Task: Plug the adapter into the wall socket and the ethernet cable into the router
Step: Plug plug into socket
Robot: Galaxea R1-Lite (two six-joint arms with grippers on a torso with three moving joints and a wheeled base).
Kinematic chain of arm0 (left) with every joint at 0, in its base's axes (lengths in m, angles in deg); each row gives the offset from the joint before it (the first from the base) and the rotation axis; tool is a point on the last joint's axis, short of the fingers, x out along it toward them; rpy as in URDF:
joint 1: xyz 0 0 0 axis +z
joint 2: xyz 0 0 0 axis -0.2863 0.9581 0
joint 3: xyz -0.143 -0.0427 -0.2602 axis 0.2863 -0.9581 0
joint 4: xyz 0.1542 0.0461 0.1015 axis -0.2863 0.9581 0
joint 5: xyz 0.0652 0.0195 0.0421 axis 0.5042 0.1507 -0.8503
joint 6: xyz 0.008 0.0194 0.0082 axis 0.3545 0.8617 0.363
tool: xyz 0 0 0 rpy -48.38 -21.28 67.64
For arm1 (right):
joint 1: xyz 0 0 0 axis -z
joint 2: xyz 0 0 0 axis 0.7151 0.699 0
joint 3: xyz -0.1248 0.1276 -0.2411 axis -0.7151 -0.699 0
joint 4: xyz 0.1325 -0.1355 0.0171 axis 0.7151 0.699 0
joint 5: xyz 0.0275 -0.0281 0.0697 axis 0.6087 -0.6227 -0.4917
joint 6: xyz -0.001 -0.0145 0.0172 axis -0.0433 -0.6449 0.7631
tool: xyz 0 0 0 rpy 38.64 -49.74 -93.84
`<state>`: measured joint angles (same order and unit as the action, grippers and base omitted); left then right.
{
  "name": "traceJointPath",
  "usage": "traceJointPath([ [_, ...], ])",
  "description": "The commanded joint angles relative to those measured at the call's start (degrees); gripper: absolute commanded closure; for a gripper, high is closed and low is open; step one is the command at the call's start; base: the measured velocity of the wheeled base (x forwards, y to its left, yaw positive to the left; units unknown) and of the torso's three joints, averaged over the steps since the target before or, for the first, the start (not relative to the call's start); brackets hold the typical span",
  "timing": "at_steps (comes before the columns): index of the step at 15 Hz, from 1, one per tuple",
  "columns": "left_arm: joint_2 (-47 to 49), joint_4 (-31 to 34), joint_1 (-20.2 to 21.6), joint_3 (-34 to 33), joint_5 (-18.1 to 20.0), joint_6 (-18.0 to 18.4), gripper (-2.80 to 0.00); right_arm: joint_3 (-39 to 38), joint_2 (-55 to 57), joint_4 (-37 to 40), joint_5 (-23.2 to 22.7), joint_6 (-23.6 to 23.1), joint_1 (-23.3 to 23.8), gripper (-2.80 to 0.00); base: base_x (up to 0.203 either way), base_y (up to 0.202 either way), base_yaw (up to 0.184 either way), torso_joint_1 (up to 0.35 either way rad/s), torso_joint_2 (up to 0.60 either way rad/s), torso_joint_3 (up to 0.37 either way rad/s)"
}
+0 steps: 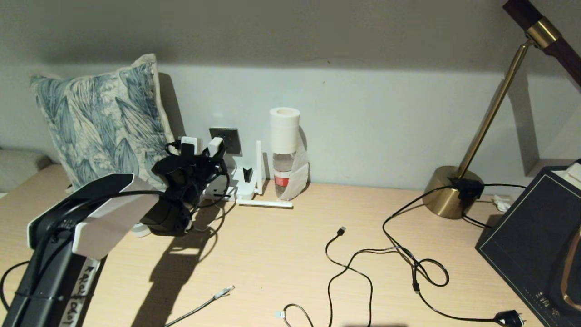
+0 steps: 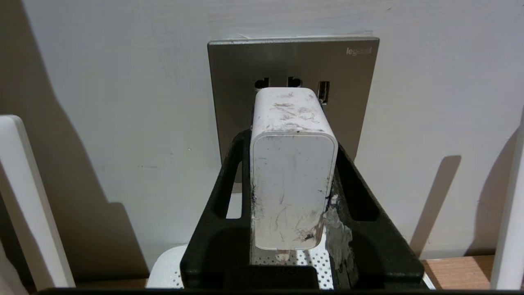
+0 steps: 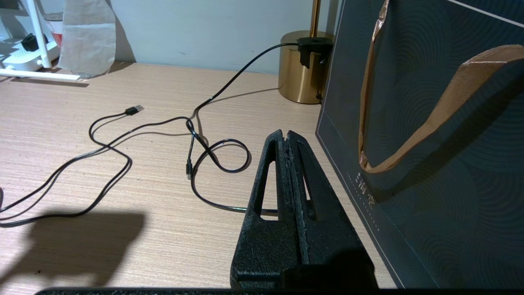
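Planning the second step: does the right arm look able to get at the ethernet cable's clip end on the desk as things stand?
Probably yes. The right claw is shut and empty beside the dark bag. The ethernet cable lies loose on bare desk with only the black USB cable between, though its tip lies toward the left arm's side.

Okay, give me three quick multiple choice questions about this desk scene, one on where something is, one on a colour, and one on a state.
1. Where is the adapter?
A. in the left gripper, at the wall socket
B. on the desk
C. on the router

2. What colour is the lamp base?
A. white
B. brass gold
C. blue

3. The right gripper is:
A. open
B. holding a cable
C. shut, empty

Answers: 1 A, fingers flank the adapter before the grey plate; 2 B, it gleams golden; 3 C, its fingers meet with nothing between.
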<state>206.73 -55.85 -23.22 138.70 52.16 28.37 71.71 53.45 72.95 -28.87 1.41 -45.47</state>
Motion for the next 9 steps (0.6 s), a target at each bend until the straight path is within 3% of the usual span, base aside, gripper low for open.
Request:
traceJointPath([
  [1,0.7,-0.2,0.0,1.6,0.0,0.0,0.0,-2.0,0.0,-0.1,0.0,0.0,0.0,0.0,0.0,0.0,0.0,0.0,0.0,0.0],
  [9,1.2,1.9,0.0,4.0,0.0,0.0,0.0,-2.0,0.0,-0.1,0.0,0.0,0.0,0.0,0.0,0.0,0.0,0.0,0.0,0.0],
])
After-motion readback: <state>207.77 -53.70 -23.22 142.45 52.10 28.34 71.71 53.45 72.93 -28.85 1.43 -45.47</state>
